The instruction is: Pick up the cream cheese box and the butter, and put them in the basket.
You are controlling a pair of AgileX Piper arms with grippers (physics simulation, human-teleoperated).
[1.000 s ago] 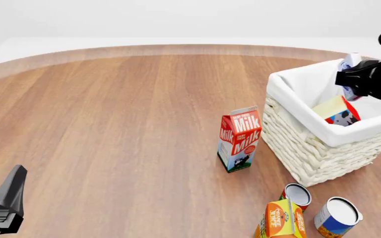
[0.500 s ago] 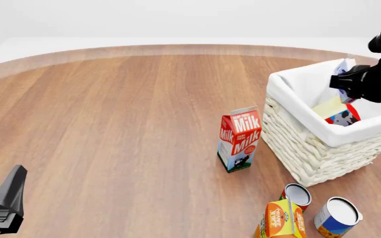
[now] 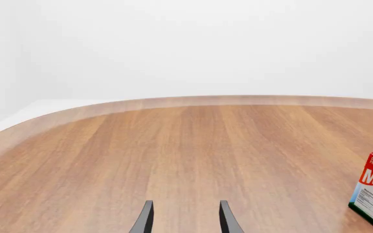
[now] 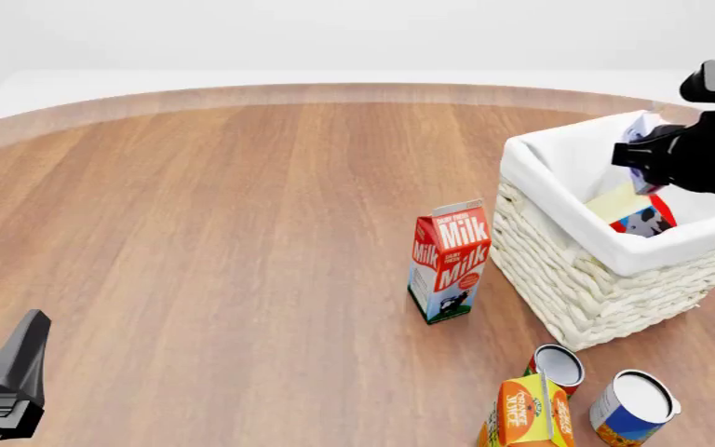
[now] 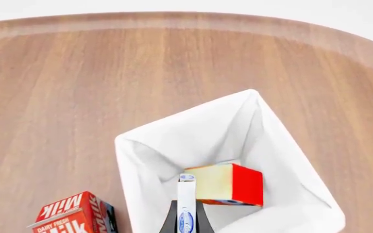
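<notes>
Nearest the camera in the front view, the left gripper (image 4: 10,391) sits low at the table's near edge, well apart from the milk carton (image 4: 450,261) and far to its left; the left wrist view shows its two fingers (image 3: 144,219) spread apart with only bare wooden table (image 4: 209,233) between them. Also near the front, to the right of and closer than the milk carton, stand an orange juice carton (image 4: 529,412) and two cans, one (image 4: 557,367) just behind the juice and the other (image 4: 632,407) just beside it on the right. The milk carton stands upright in the middle of the table. Just right of it, close but not touching, sits the basket (image 4: 557,270). The butter (image 4: 637,212) lies tilted inside the basket against the liner. Above the basket, farther back than the milk carton, the right gripper (image 4: 640,154) hangs over the opening with its fingers closed narrowly on the cream cheese box (image 5: 186,204), which is held edge-on above the butter.
</notes>
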